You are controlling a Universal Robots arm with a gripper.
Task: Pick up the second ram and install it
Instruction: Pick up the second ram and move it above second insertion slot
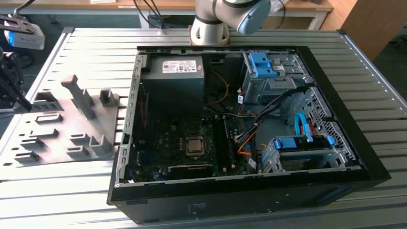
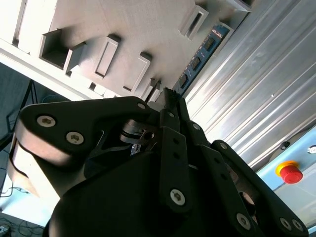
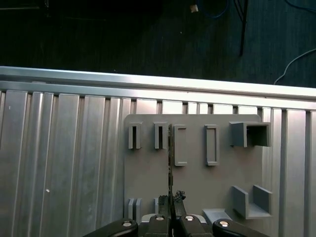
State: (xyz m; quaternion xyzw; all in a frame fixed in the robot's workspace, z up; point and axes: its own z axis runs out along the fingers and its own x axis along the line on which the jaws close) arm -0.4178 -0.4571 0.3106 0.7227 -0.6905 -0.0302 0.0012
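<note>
The second ram (image 2: 202,52) is a thin blue-green board with black chips. In the first wrist view the second ram (image 3: 171,158) shows edge-on as a dark line over the grey moulded tray (image 3: 197,187). My gripper (image 2: 167,96) is shut on one end of it, its black fingers pressed against both faces, and the gripper (image 3: 173,196) holds it in line with the tray's slots. In the exterior view the gripper (image 1: 11,90) hangs at the far left, above the outer edge of the tray (image 1: 64,138).
An open computer case (image 1: 356,157) lies on the ribbed metal table (image 1: 76,200), to the exterior view's right of the tray. Its motherboard has long black slot rails (image 1: 224,138) beside the processor socket. A red stop button (image 2: 290,173) sits past the table edge.
</note>
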